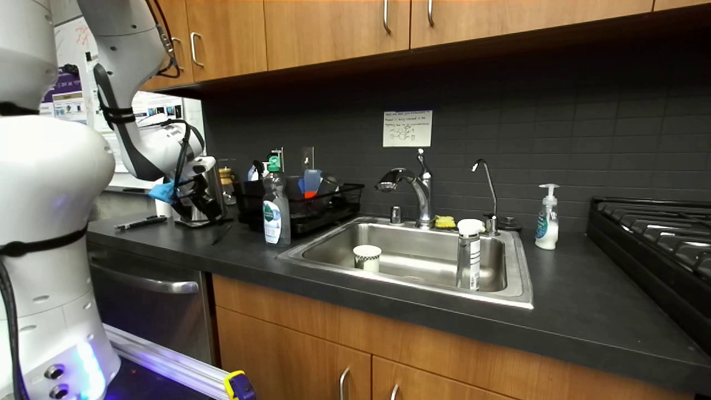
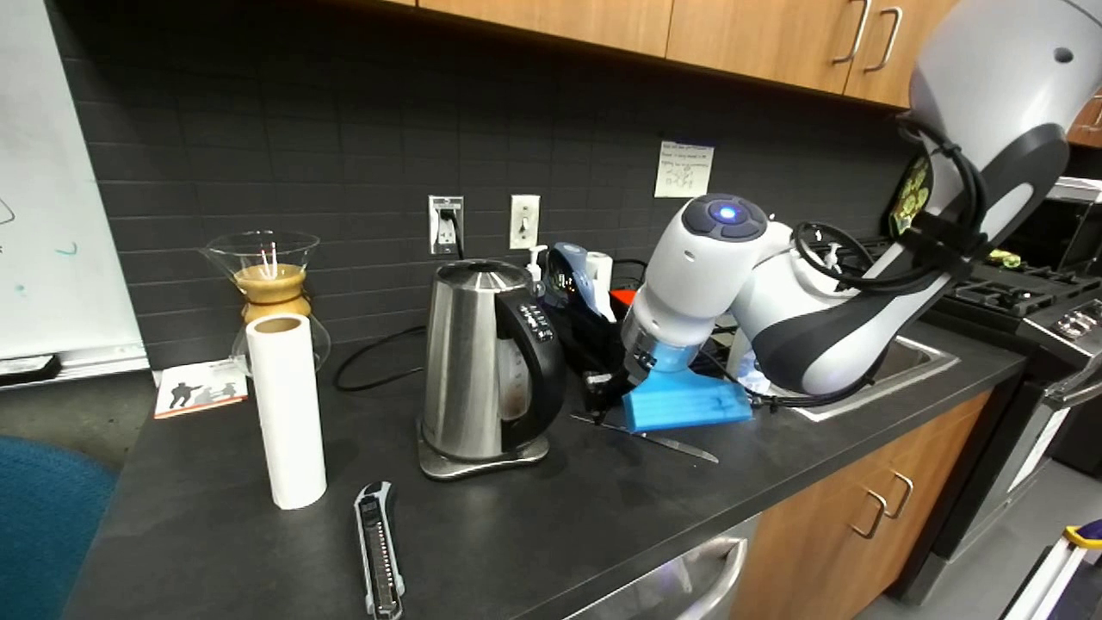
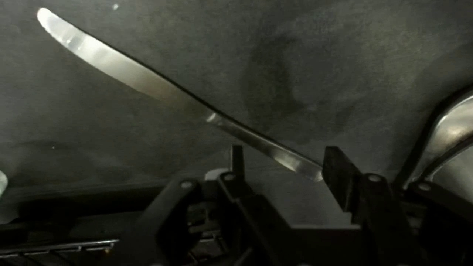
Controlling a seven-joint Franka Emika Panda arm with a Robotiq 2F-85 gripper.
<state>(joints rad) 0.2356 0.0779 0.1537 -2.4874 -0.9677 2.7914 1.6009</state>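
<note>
Knife (image 3: 177, 96): lies on the counter (image 2: 465, 551), just beside the kettle (image 2: 465, 370);
Gripper (image 3: 284, 166): spread, grasping nothing — poised by the knife's handle (image 3: 266, 146), beside the kettle;
Handle: reach looks nearly done — the grip itself seems left

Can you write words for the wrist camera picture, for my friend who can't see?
A silver table knife lies slanted on a dark countertop, its handle end near the open gripper. A curved shiny metal edge shows at the right.

Knife (image 3: 179, 99) glossy metal; countertop (image 2: 482, 542) matt; kettle (image 2: 465, 370) brushed metal; cabinets (image 1: 333, 30) wood.
</note>
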